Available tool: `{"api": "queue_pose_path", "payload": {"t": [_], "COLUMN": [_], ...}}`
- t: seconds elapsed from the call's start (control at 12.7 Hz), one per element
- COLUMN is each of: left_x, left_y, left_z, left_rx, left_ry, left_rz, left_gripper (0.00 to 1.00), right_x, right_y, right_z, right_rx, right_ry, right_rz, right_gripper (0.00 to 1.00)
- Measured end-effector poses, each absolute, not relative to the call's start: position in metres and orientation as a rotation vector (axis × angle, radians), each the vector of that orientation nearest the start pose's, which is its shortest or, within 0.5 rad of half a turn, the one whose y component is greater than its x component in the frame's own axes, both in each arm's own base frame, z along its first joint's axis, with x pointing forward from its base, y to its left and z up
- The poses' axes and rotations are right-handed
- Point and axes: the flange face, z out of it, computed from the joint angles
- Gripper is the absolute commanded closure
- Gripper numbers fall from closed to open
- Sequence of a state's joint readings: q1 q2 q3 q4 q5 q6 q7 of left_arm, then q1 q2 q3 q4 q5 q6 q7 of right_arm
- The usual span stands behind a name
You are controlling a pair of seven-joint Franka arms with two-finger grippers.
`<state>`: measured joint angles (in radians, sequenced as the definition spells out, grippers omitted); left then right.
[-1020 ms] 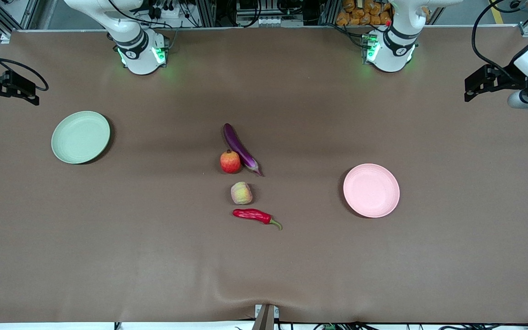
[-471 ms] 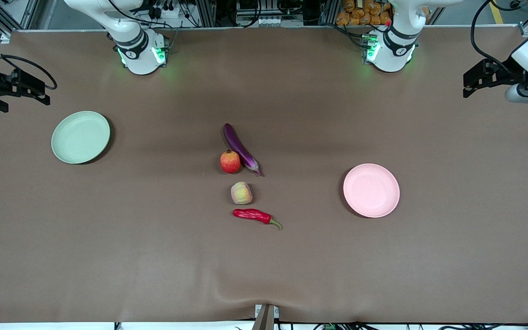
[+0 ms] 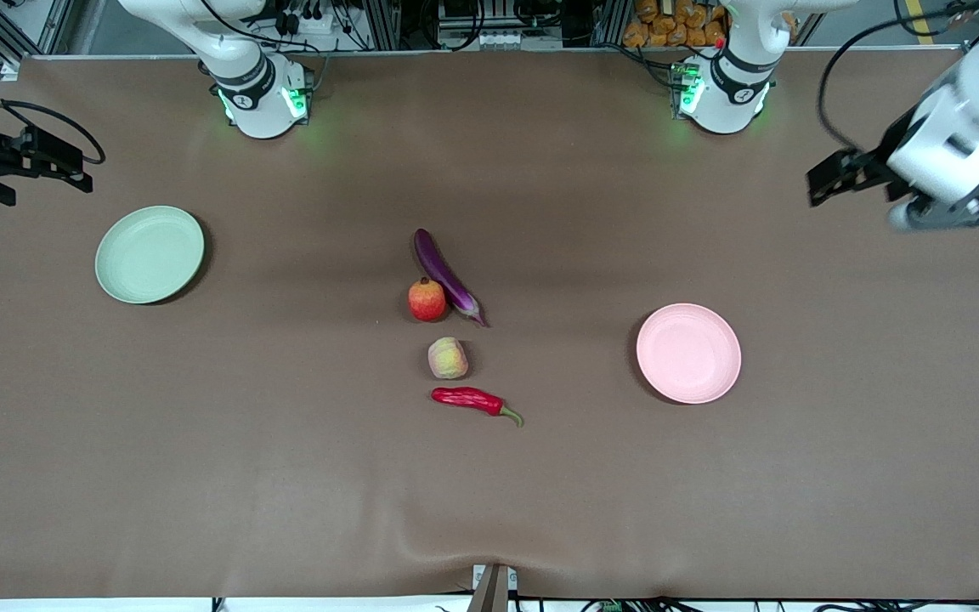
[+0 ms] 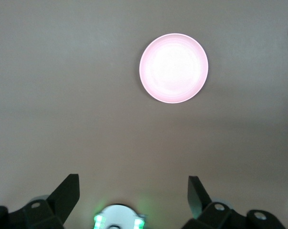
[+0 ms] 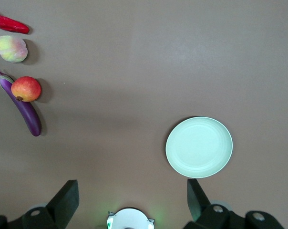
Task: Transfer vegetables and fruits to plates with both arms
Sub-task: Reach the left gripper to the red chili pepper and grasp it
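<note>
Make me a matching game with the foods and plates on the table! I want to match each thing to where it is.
Things:
1. eggplant
2. chili pepper
3. pink plate
4. green plate

Places:
A. toward the right arm's end of the table
B. touching the red-orange fruit
C. toward the left arm's end of the table
D. nearest the front camera of all the foods

Pairs: 1-B, 2-D, 3-C, 4-A
</note>
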<state>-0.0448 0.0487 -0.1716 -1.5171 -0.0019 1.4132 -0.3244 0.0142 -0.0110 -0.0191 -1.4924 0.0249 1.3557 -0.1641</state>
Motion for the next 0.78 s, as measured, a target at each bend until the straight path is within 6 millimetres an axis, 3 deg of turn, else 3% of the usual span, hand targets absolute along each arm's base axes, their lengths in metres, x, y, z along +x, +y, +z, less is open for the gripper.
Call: {"api": "queue_pose_path", "payload": {"t": [0.31,0.63,0.78], "left_x": [0.566,0.589,0.602], "left_y": [-0.191,-0.292,-0.323], "left_z": [0.55,0.467,0.438], "left_rx": [-3.09,-3.109,-3.103], "left_ry": [-0.335,-0.594,-0.743], "left_rz": [0.282,0.283,0.276], "left_gripper": [0.0,0.0,0.0], "right_x": [0.528,0.528,0.528], "right_y": [-0.008,-0.013,-0.014], "right_z": [0.649,0.65,0.65], "right_rx": [-3.092,-3.093,-3.093], "right_ry": [-0.229,-0.215,-0.212], "right_rz": [0.192,0.191,0.191], "right_gripper": [0.0,0.0,0.0]}}
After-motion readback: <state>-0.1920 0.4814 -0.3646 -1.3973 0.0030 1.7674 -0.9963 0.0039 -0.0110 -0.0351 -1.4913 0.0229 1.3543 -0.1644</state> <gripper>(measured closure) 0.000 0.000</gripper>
